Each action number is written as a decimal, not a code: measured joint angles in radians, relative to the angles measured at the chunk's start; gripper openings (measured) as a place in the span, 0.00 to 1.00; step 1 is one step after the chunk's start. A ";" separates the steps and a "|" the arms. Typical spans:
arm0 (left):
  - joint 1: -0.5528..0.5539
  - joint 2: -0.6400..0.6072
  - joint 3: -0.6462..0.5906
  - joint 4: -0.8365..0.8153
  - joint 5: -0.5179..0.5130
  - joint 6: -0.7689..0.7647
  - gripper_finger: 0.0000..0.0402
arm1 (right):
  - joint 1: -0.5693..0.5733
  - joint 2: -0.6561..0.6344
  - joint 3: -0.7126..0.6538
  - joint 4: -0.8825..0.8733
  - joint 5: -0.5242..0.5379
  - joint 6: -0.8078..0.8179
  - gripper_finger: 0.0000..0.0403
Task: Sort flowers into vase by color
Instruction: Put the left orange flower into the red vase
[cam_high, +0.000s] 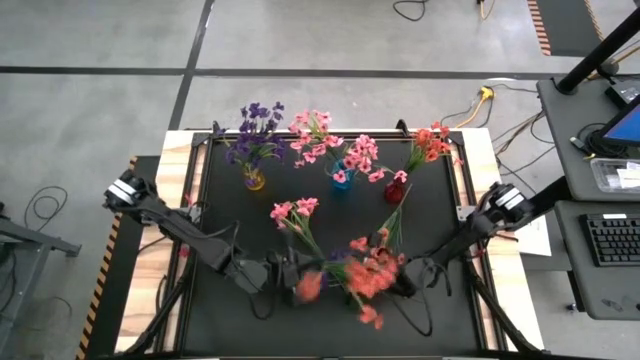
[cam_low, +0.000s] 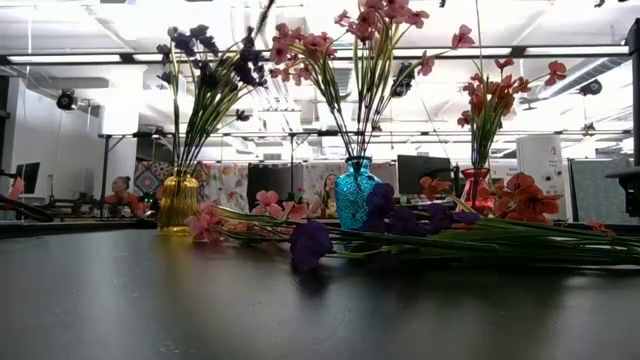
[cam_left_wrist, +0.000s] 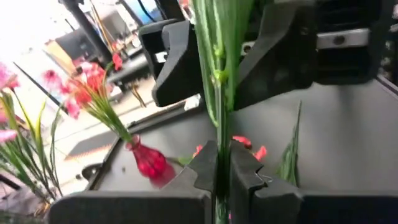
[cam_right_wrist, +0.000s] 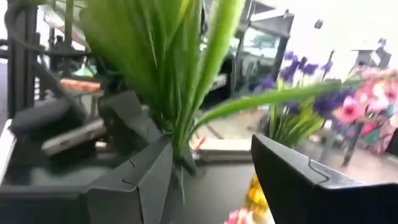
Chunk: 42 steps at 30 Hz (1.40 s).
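Three vases stand in a row at the far side: yellow with purple flowers, blue with pink ones, red with coral ones. A pink sprig and a purple one lie flat on the mat. A coral-red sprig hangs between the two grippers near the table's near edge. My left gripper is shut on its green stem. My right gripper faces it, open, and the sprig's long leaves stand between its fingers. My left gripper pinches the coral sprig's thin green stem between its two fingers. The stem runs straight through the shut fingers and on toward the right gripper. Whether the sprig is clear of the mat cannot be told. Of my right gripper I cannot tell whether a finger touches the leaves.
The black mat has free room at its left and right sides. Loose stems lie across its middle. A desk with a keyboard stands past the table's right edge, and cables lie on the floor beyond the far edge.
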<state>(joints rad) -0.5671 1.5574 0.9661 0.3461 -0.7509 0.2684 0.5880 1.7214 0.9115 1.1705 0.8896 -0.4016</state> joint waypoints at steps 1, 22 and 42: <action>0.000 0.010 0.000 0.029 0.001 0.009 0.00 | 0.000 0.009 0.007 0.026 -0.011 -0.025 0.51; 0.006 0.033 0.001 0.089 -0.002 -0.098 0.04 | 0.004 0.024 0.128 -0.107 -0.038 -0.129 0.06; 0.106 -0.175 0.002 -0.287 0.462 -0.023 0.25 | -0.208 -0.654 0.103 -1.695 0.163 0.859 0.04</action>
<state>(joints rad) -0.4612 1.3826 0.9684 0.0588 -0.2890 0.2450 0.3802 1.0676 1.0146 -0.5243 1.0529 0.4576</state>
